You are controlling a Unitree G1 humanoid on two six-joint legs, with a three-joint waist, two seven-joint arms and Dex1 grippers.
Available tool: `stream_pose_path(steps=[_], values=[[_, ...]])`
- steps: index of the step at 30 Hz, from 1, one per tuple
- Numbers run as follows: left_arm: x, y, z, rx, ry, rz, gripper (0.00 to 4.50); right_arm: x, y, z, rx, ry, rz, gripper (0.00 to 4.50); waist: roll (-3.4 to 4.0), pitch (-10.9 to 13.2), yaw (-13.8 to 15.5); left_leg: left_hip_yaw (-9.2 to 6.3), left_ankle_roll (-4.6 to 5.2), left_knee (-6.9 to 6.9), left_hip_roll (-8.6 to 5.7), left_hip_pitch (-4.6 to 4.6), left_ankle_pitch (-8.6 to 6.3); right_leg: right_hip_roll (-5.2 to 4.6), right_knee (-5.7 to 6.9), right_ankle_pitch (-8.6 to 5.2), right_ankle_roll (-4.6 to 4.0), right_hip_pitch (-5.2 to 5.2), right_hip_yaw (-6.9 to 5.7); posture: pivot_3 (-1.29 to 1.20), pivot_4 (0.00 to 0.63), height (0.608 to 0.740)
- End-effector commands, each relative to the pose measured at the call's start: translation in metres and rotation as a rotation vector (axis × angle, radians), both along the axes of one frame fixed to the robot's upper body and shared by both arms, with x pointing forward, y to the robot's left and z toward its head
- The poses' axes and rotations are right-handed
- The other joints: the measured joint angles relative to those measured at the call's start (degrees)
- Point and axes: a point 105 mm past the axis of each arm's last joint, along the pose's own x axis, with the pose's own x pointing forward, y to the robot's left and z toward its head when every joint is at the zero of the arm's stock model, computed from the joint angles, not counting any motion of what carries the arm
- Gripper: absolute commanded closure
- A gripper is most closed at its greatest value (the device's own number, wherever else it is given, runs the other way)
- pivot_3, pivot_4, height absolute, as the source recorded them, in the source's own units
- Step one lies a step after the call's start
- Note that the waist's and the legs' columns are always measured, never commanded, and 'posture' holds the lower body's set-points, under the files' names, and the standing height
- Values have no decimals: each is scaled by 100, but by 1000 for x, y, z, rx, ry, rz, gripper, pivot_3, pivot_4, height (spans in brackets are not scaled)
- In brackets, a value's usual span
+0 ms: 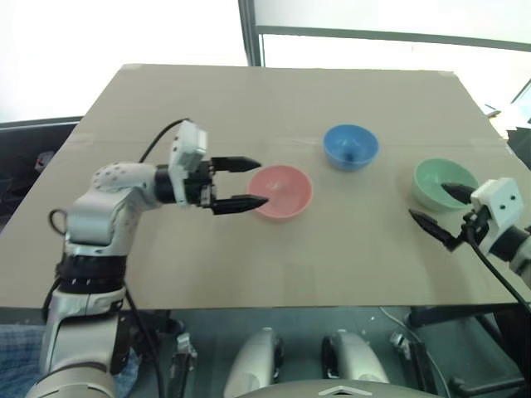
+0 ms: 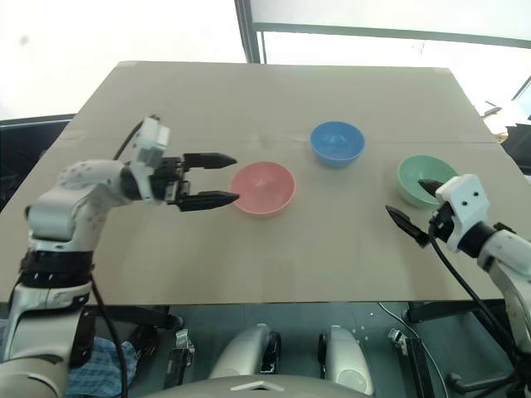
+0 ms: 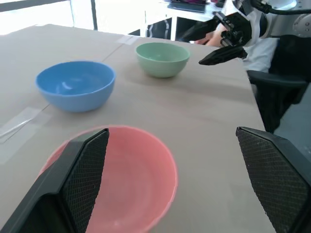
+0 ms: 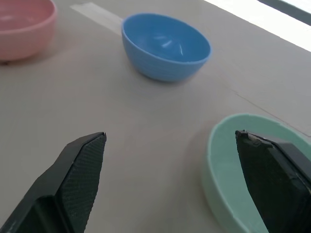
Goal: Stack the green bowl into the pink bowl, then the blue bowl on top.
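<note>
Both end effectors spread; pink bowl (image 1: 280, 191), blue bowl (image 1: 350, 147), green bowl (image 1: 441, 183) empty, unstacked.

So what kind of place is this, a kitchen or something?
More likely a robot test room than a kitchen: the bowls, pink, blue and green, sit on a plain cardboard-covered table by bright windows, with what looks like an office chair alongside.

No readable txt, labels or nos. anywhere — bowls, table all plain.
</note>
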Motion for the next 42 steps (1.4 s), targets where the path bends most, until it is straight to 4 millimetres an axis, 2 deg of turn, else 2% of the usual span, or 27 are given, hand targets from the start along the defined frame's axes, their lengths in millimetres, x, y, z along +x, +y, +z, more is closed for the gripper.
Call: stream_pose_path(steps=[1, 8, 12, 14, 15, 17, 18, 21, 22, 25, 31, 34, 38, 42], values=[[-6, 17, 18, -14, -95, 43, 68, 14, -9, 3, -73, 27, -11, 0, -1, 0, 14, 0, 0, 0, 0, -1, 0, -1, 0, 0, 0, -1, 0, 0, 150, 740], [-10, 40, 25, -2, -178, 102, 68, 36, -15, -12, -173, 181, 6, 0, -1, 1, 23, -1, -2, -8, -4, -6, 0, -15, -15, 0, -2, -1, -3, 0, 150, 740], [-12, 48, 27, -6, -201, 121, 68, 37, -23, -30, -247, 337, -3, 0, 1, 1, 20, 0, -2, -21, -5, -11, 0, -19, -25, 1, -2, -8, -3, 0, 150, 740], [-13, 49, 30, -21, -216, 124, 0, 36, -25, -35, -268, 381, -6, 680, 1, 1, 19, 0, -3, -27, -5, -13, 0, -20, -28, 1, -2, -13, -3, 0, 150, 740], [-14, 50, 30, -23, -220, 127, 0, 36, -26, -37, -274, 397, -5, 872, 1, 1, 16, 0, -3, -29, -5, -15, 0, -20, -30, 1, -2, -14, -3, 0, 150, 740], [-15, 52, 27, -12, -222, 134, 0, 36, -25, -38, -279, 403, 1, 1756, 2, 1, 13, 0, -4, -29, -5, -15, 0, -22, -31, 1, -2, -15, -2, 0, 150, 740], [-16, 53, 26, -8, -221, 136, 0, 37, -25, -38, -278, 401, 4, 1831, 2, 1, 10, 0, -4, -29, -5, -15, 0, -23, -31, 1, -2, -15, -2, 0, 150, 740], [-16, 55, 24, -9, -229, 142, 0, 40, -24, -36, -281, 391, 7, 2996, 3, 0, 7, 0, -4, -30, -5, -14, -1, -25, -30, 1, -3, -15, -2, 0, 150, 740], [-16, 56, 24, -10, -232, 144, 0, 41, -24, -36, -283, 389, 7, 3182, 3, 0, 7, 0, -4, -30, -5, -14, -1, -25, -30, 2, -3, -15, -2, 0, 150, 740], [-16, 58, 24, -13, -239, 145, 0, 42, -25, -35, -286, 385, 9, 4411, 3, -2, 8, -1, -5, -31, -5, -14, -1, -27, -30, 2, -3, -16, -2, 0, 150, 740], [-16, 60, 24, -18, -245, 145, 0, 38, -25, -38, -324, 384, 40, 4475, 0, -5, 10, -2, -5, -33, -7, -12, -2, -31, -30, 2, -3, -16, -2, 0, 150, 740], [-16, 62, 22, -17, -243, 148, 0, 38, -17, -34, -351, 348, 93, 4475, 1, -5, 7, -1, -5, -34, -7, -12, -2, -31, -31, 2, -4, -16, -2, 0, 150, 740], [-15, 65, 22, -16, -240, 156, 0, 36, 25, -5, -356, 237, 250, 4475, 8, 0, -38, -1, -5, -36, -6, -13, -2, -31, -30, 2, -3, -19, -1, 0, 150, 740], [-17, 66, 19, -16, -232, 156, 0, 8, 76, 14, -529, 180, 522, 4475, 21, 7, -65, -1, -3, -40, -6, -15, -3, -30, -29, 2, -3, -23, -1, 0, 150, 740]])
